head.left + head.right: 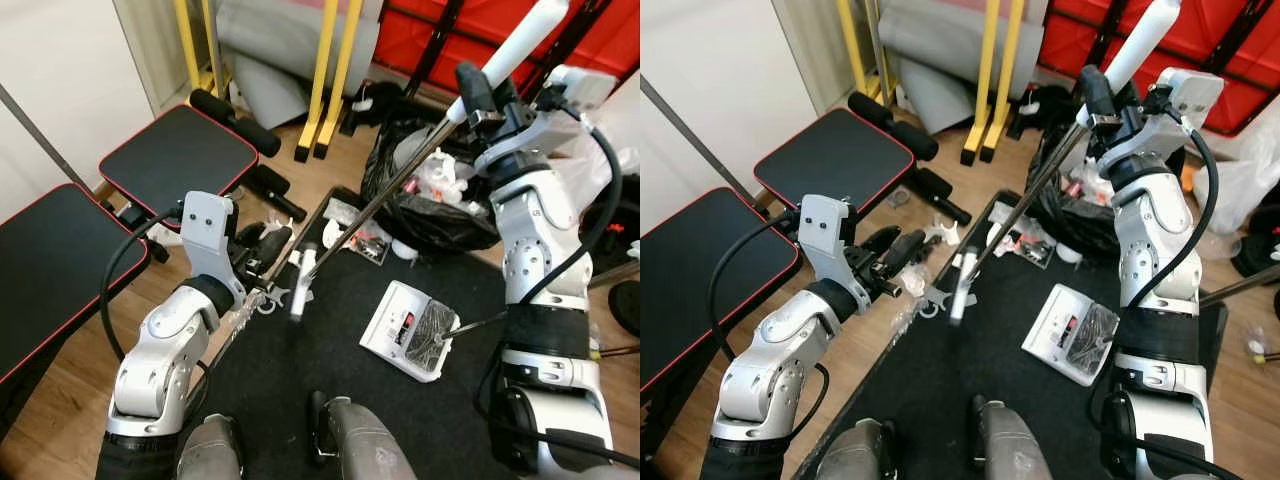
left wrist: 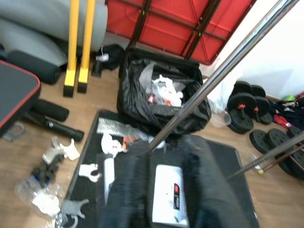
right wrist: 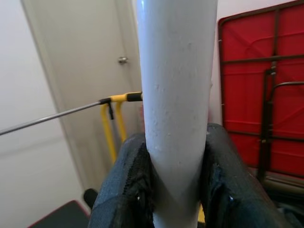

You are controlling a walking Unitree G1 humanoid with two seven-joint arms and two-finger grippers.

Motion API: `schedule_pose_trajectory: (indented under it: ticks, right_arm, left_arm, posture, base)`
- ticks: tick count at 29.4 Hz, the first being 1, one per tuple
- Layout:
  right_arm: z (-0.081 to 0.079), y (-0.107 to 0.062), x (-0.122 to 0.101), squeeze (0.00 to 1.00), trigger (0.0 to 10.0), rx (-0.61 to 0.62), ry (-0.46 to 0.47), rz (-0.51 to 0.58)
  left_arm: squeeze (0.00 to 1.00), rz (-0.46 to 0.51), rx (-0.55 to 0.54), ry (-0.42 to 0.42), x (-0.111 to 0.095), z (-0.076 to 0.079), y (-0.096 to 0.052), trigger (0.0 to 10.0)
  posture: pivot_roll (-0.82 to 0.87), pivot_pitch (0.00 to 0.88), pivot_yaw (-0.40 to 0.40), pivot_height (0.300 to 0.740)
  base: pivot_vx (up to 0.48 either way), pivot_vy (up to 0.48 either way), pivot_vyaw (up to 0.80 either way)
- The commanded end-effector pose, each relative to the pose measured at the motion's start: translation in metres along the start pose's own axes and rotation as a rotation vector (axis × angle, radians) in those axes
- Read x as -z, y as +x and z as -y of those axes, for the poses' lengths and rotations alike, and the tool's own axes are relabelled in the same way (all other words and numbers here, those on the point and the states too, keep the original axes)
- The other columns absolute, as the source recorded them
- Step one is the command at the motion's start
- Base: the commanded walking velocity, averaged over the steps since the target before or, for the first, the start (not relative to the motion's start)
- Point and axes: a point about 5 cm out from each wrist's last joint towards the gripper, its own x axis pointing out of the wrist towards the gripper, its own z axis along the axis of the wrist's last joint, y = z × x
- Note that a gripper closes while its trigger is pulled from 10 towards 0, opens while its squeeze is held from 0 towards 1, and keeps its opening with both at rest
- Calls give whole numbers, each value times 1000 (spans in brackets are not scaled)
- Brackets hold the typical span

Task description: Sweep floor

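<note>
Between the two arms the broom pole (image 1: 390,190) runs on a slant, from its white grip (image 1: 520,40) high on the right down toward the black mat (image 1: 330,330). Your right gripper (image 3: 175,190) holds that white grip firmly, with both fingers pressed on its sides. Your left gripper (image 1: 902,250) sits low, near the pole's lower part; its fingers look a little apart, but I cannot tell if they hold the pole.

To sweep well, I think you should keep the right hold firm and steer from below, drawing the white scraps (image 2: 64,152) on the wood floor (image 1: 70,400) toward the dustpan (image 1: 410,330) lying on the mat. Avoid the black rubbish bag (image 1: 430,200) behind.

The broom head is hard to make out; the left wrist view is blurred near its fingers.
</note>
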Motion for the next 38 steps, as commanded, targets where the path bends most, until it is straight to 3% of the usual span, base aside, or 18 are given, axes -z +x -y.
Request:
schedule_pose_trajectory:
  ticks: [1, 6, 7, 9, 10, 19, 23, 28, 30, 32, 38]
  right_arm:
    - [12, 3, -8, 0, 10000, 71, -23, 60]
    - [16, 9, -9, 0, 10000, 107, -11, 107]
    - [14, 13, -10, 0, 10000, 93, 2, 137]
    - [12, 16, -11, 0, 10000, 83, 8, 162]
    - [11, 19, -11, 0, 10000, 71, 22, 180]
    - [0, 28, -11, 0, 10000, 18, 24, 162]
    - [-19, 20, -18, 0, 10000, -56, -88, 92]
    - [-29, 15, -21, 0, 10000, -108, -76, 89]
    - [-48, 6, -23, 0, 10000, -197, -18, 59]
    - [-64, -3, -20, 0, 10000, -244, 4, 21]
    - [-69, -15, -5, 0, 10000, -314, -14, -26]
  left_arm:
    - [0, -37, 19, 7, 4, 7, -9, 0]
    - [0, -52, 40, 13, 3, 11, -17, 0]
    - [0, -53, 47, 15, 1, 13, -20, 5529]
    - [0, -55, 52, 17, 0, 15, -23, 5529]
    - [0, -42, 78, 16, -3, 17, -25, 10000]
    - [0, -40, 98, -12, -8, 16, -26, 10000]
    - [0, -32, 53, -6, -4, 13, -14, 10000]
    - [0, -34, 34, -4, -1, 10, -9, 10000]
    - [0, -20, -8, 1, 1, 2, 6, 10000]
    - [0, 27, -34, 57, -5, -2, 19, 10000]
    - [0, 86, -21, 44, -17, -3, 30, 10000]
  posture:
    - [-143, 327, -140, 740]
    - [-130, 354, -149, 740]
    - [-126, 364, -149, 740]
    - [-126, 367, -149, 740]
    - [-121, 378, -148, 740]
    - [-123, 376, -148, 740]
    - [-186, 300, -145, 740]
    - [-203, 269, -141, 740]
    - [-212, 199, -132, 740]
    - [-215, 176, -129, 740]
    - [-210, 109, -124, 740]
  base:
    - [0, 0, 0]
    - [0, 0, 0]
    - [0, 0, 0]
    - [0, 0, 0]
    - [0, 0, 0]
    - [0, 0, 0]
    - [0, 0, 0]
    - [0, 0, 0]
    - [0, 0, 0]
    - [0, 0, 0]
    - [0, 0, 0]
